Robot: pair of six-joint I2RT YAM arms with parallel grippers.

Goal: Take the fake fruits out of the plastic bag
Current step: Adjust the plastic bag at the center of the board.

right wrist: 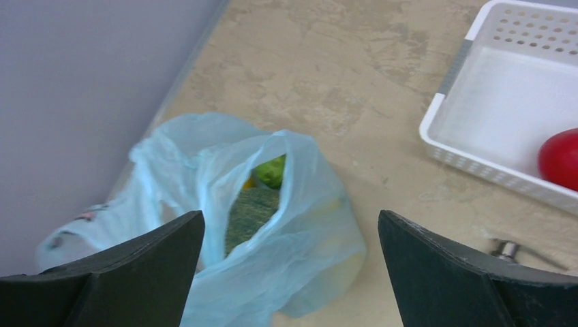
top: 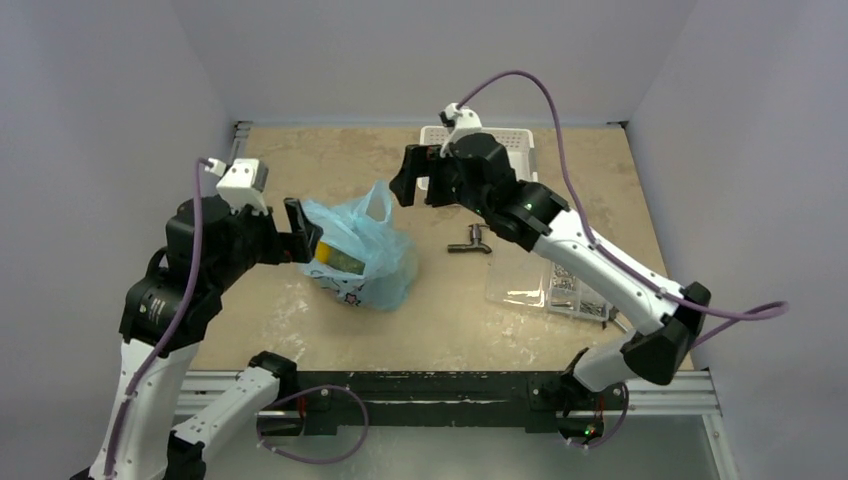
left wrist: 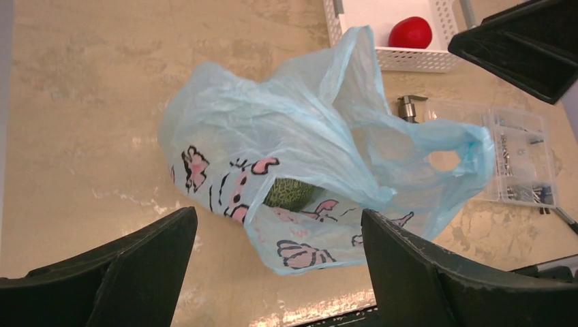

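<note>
L gripper: jaws spread wide, nothing pinched btw them. The plastic bag sits slumped on the table just ahead of the tips. In the top view its near edge is right at the L fingers, touching or not I can't tell. From the L wrist cam the bag fills the space ahead of the jaws, w/ one handle loop off toward the finger at the view's right. A dull-green bumpy ball shows through an opening, roughly centred btw the two fingers.

R gripper: also wide open and empty, held above the bag, apart from it. From its wrist cam the bag mouth gapes below the jaws, nearer the finger at the view's left, w/ the bumpy ball inside and a green lime just beyond it. A red apple lies in the white basket, beyond the other finger; the tap part is on the table near that finger too
</note>
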